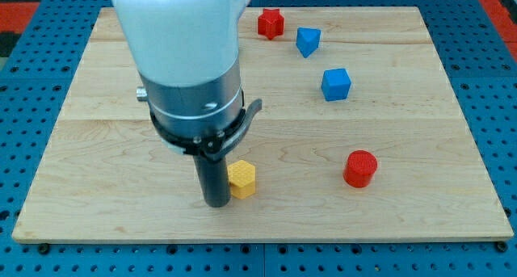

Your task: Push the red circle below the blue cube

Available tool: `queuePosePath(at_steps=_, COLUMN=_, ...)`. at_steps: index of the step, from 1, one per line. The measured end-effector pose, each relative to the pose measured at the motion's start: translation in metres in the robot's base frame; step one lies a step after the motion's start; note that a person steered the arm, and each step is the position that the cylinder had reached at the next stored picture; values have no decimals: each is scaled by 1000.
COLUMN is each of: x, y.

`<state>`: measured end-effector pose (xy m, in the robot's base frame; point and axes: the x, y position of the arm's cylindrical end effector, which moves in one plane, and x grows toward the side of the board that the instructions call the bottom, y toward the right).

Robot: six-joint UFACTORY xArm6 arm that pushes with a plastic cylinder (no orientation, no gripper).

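Note:
The red circle [360, 168] lies at the lower right of the wooden board [97, 164]. The blue cube [336, 84] sits above it, a little to the left. My tip [216, 203] rests on the board at the lower middle, touching the left side of a yellow hexagon block [241, 179]. The tip is far to the left of the red circle, with the yellow block between them.
A red star-shaped block [271, 23] and a second blue block, wedge-like [308, 41], lie near the top edge right of centre. The arm's white and grey body [182, 59] hides the upper left of the board. A blue pegboard [485, 35] surrounds the board.

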<state>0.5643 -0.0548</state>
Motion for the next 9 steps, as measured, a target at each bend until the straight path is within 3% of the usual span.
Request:
queuePosePath(at_steps=2, x=-29, y=54)
queuePosePath(at_steps=3, x=-15, y=54)
queuePosePath(at_steps=4, x=22, y=94)
queuePosePath(at_steps=5, x=5, y=151)
queuePosePath(at_steps=7, x=-25, y=172)
queuePosePath(at_steps=9, x=-29, y=231)
